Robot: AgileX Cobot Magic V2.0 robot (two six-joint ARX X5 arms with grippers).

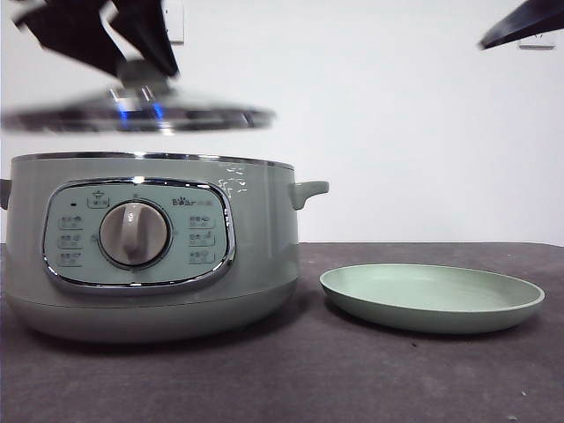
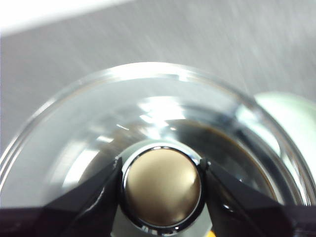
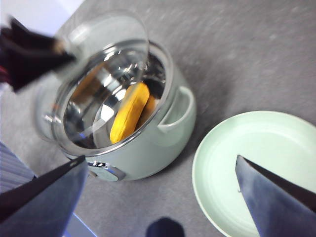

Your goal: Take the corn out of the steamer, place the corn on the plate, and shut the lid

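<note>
Black tapered fingers (image 2: 84,197), matte, wedge-shaped

- Our left gripper (image 2: 161,170) holds the lid (image 1: 137,115) above the steamer (image 1: 159,247).
- Below it, the corn (image 3: 129,113) lies inside.
- The plate (image 1: 432,298) sits beside the steamer, under our right gripper (image 3: 163,190).

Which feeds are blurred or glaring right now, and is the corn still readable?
Front view: the lid and left gripper smear with motion; steamer and plate stay sharp. Left wrist view: bright glare across the glass, knob clear. Right wrist view: soft overall, left gripper blurred, corn readable inside the pot.
</note>
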